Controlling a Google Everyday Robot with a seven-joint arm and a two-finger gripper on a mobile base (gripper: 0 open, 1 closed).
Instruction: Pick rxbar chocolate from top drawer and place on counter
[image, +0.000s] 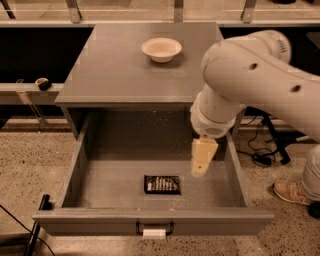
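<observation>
The rxbar chocolate, a small flat black wrapper with pale lettering, lies on the speckled floor of the open top drawer, near its front middle. My gripper hangs pointing down from the white arm, over the right part of the drawer, a little to the right of the bar and above it. It holds nothing that I can see. The grey counter is above the drawer.
A white bowl stands at the back of the counter. The drawer's front has a dark handle with a white tag. A person's shoe and cables are on the terrazzo floor at the right. A dark pole leans at the drawer's front left.
</observation>
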